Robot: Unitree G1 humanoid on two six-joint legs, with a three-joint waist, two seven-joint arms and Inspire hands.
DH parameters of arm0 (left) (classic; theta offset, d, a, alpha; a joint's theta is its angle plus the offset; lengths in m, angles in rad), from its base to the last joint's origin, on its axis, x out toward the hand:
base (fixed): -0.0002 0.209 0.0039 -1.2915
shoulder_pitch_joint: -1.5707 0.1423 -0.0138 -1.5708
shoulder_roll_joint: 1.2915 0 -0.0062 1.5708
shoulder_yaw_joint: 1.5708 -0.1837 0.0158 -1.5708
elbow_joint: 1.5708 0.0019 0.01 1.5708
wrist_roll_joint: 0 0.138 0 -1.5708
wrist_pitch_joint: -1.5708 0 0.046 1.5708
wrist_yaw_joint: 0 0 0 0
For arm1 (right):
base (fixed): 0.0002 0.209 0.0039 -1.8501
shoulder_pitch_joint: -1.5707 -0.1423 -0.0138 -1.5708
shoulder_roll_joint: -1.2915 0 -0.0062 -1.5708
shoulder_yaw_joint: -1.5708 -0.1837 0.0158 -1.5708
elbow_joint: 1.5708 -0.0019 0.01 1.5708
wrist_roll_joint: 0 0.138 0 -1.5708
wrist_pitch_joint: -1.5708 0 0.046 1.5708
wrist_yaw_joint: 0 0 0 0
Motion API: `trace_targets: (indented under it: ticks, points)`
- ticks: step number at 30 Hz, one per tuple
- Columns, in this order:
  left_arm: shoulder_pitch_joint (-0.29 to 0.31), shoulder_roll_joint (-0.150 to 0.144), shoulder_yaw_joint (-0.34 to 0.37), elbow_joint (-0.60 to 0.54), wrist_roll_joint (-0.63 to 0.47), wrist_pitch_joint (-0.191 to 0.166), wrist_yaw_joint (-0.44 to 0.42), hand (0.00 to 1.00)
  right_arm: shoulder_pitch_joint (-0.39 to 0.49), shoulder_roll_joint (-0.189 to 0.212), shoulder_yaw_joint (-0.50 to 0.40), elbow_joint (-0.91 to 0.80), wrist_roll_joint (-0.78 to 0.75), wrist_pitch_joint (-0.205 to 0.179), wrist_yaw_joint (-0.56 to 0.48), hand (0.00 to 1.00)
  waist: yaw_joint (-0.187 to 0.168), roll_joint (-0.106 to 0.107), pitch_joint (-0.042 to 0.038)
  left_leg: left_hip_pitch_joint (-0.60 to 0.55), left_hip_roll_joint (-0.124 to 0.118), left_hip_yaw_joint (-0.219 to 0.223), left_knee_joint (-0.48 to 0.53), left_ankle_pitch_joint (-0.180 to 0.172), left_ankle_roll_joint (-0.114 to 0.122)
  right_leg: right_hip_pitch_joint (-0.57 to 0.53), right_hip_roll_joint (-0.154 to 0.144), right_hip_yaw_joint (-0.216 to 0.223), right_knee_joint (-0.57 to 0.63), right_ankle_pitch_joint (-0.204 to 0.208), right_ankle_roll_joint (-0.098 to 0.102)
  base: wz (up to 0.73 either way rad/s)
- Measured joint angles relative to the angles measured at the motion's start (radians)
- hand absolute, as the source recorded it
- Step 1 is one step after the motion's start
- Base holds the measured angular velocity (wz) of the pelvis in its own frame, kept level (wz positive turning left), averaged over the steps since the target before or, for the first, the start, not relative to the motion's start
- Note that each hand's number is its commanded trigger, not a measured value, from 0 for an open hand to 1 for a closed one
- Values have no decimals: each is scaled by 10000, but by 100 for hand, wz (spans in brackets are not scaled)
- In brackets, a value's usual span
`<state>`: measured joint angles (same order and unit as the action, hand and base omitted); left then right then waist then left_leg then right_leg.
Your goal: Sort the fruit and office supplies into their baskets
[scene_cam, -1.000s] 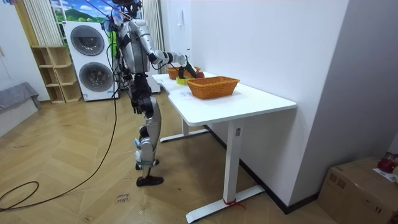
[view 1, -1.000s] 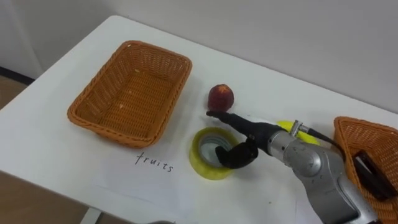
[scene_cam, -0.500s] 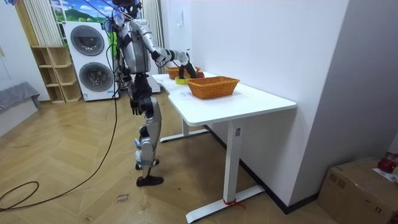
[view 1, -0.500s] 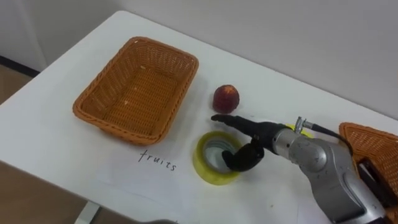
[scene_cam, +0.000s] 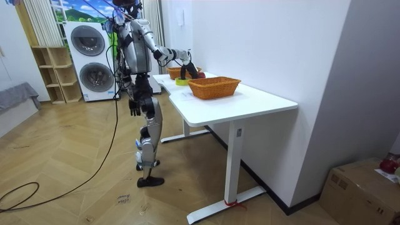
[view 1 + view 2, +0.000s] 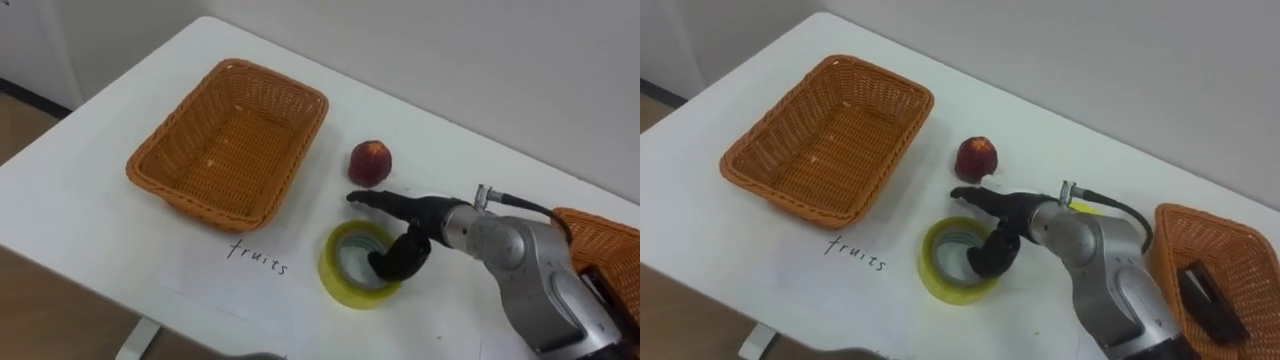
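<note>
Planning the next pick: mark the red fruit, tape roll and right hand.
red fruit point(image 6: 370, 163), left eye view, its middle.
tape roll point(image 6: 349, 291), left eye view, yellow front rim.
right hand point(image 6: 416, 227), left eye view, palm.

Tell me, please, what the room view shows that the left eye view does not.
The room view adds the robot standing at the table, its left hand hanging by its hip, and washing machines behind. The left eye view adds the handwritten label and how the right hand curls into the yellow tape roll. Both share the empty basket, the roll and that hand.
</note>
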<state>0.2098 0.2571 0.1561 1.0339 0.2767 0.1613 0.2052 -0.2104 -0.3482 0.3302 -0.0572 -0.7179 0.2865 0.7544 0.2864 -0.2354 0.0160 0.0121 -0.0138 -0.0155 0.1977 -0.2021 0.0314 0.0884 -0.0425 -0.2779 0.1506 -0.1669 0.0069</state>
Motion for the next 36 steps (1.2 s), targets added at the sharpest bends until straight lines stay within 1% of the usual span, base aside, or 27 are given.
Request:
trace_targets:
  ticks: [3, 4, 5, 6, 7, 12, 16, 18, 19, 21, 23, 26, 32, 36]
  points:
    - [-10, 49, -1, -13, 1, -4, -4, 0, -27, -55, 1, 0, -12, 53, 14, 0, 6, -107, 51, -2, 1, 1, 2, 0, -1, -19, 13, 0, -1, 0, 0, 0]
    - [-13, 48, -5, -13, 1, -5, -9, 0, -28, -56, 1, 0, -19, 84, 18, 0, 7, -115, 55, -2, 1, 1, 0, -1, -1, -23, 12, 0, -1, 0, 0, 0]
    - [-20, 47, -15, -13, 1, -8, -20, 0, -28, -57, 1, 0, -63, 134, 51, 22, 7, -117, 55, -3, 1, 2, -2, -1, -1, -28, 11, 4, -1, 0, 0, 0]
    - [-33, 51, -1, -13, 1, -10, -20, 0, -34, -57, 1, -2, -179, 140, 114, 92, 15, -117, 55, 0, 1, 2, -4, -1, -1, -30, 10, 8, -1, 0, 0, 0]
    - [-43, 54, 15, -13, 2, -11, -19, 0, -45, -57, 1, -4, -258, 133, 135, 100, 24, -117, 54, 2, 1, 2, -4, -1, 0, -31, 10, 12, -1, 0, 0, 0]
    - [-228, 48, 51, 71, 3, -40, 9, 0, -79, -56, 0, -13, -522, 176, 153, 100, 201, -112, 54, 14, 8, 14, -12, -1, -1, -29, 18, 24, -3, 0, 0, 0]
    - [-221, 43, 48, 71, 5, -59, 53, 0, -273, -53, 1, 7, -736, 219, 100, 100, 268, -95, 60, 25, 14, 14, -8, 0, -1, -20, 19, 24, -6, 0, 0, 0]
    - [-199, 44, 41, 72, 9, -59, 113, 0, -308, -52, 2, 8, -764, 217, 129, 100, 356, -61, 62, 55, 9, 8, -6, 0, -1, 10, 19, 9, -6, 0, 0, 0]
    - [-209, 44, 17, 79, 10, -61, 130, 0, -307, -53, 16, 10, -769, 216, 202, 100, 397, -39, 79, 68, 9, 9, -6, 0, -1, 24, 19, 6, -4, 0, 0, 0]
    - [-223, 27, -78, 93, 6, -81, 208, 0, -335, -52, 38, 52, -815, 223, 293, 100, 484, 63, 152, 119, 8, 6, -11, -1, -1, 85, 16, 5, -5, 0, 0, 0]
    - [-222, 28, -94, 96, 6, -80, 216, 0, -345, -51, 68, 81, -825, 202, 350, 100, 507, 131, 186, 138, 7, 4, -14, 0, -1, 99, 16, 4, -4, -1, 1, 0]
    - [-208, 29, -106, 122, 6, -78, 223, 0, -378, -52, 82, 99, -848, 205, 425, 100, 508, 172, 167, 143, 4, 6, -15, 2, -5, 99, 24, 4, -4, 0, 0, 0]
    - [-219, -18, -136, 225, 5, -77, 222, 0, -379, -52, 93, 107, -799, 210, 494, 100, 499, 167, 159, 157, 9, 14, -11, 5, -10, 105, 28, -1, -4, 0, 0, 0]
    - [-257, -10, -359, 225, -10, -93, 298, 0, -379, -52, 94, 135, -607, 207, 405, 100, 477, 170, 156, 148, 14, 12, 1, 5, -8, 107, 14, -17, -4, 0, 0, 0]
